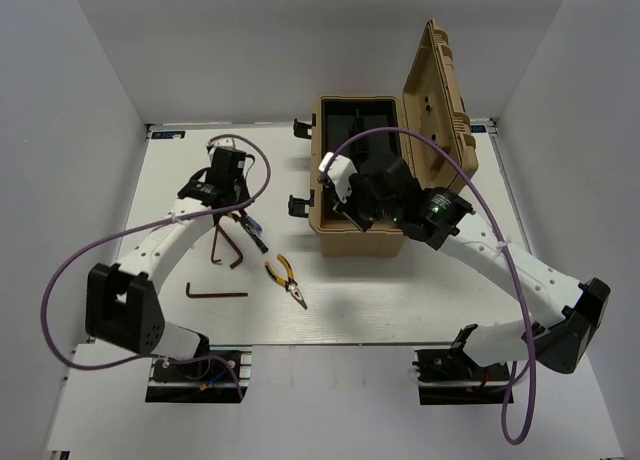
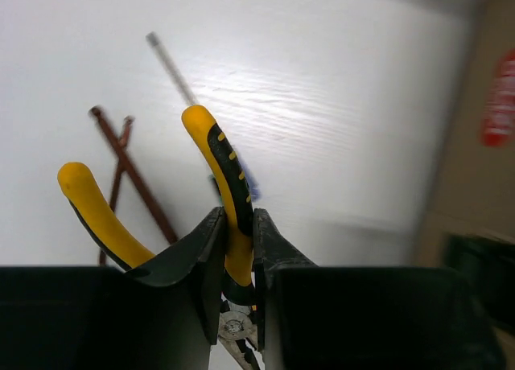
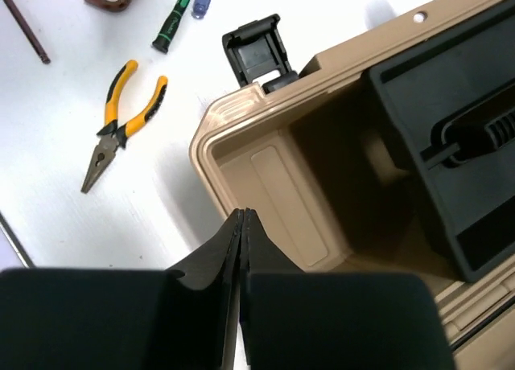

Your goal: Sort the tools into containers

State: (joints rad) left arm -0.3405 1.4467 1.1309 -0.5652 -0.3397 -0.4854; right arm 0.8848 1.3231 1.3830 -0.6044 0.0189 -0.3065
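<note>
White table (image 1: 400,310) with toolbox (image 1: 345,246), pliers (image 1: 287,281), hex keys (image 1: 218,293), perhaps a screwdriver (image 3: 170,27)

R fingers (image 3: 211,261) pressed together over open tan toolbox (image 3: 273,185) corner; pliers (image 3: 113,133) nearby

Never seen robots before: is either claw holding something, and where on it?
The left gripper clamps yellow-and-black pliers by one handle, near the pivot. The right gripper holds nothing.

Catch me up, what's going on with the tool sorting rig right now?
The left gripper is shut on one handle of a pair of yellow-black pliers over the table. The right gripper is shut and empty, above the near corner of the open toolbox. A second pair of pliers, three hex keys and screwdrivers lie on the table.
</note>
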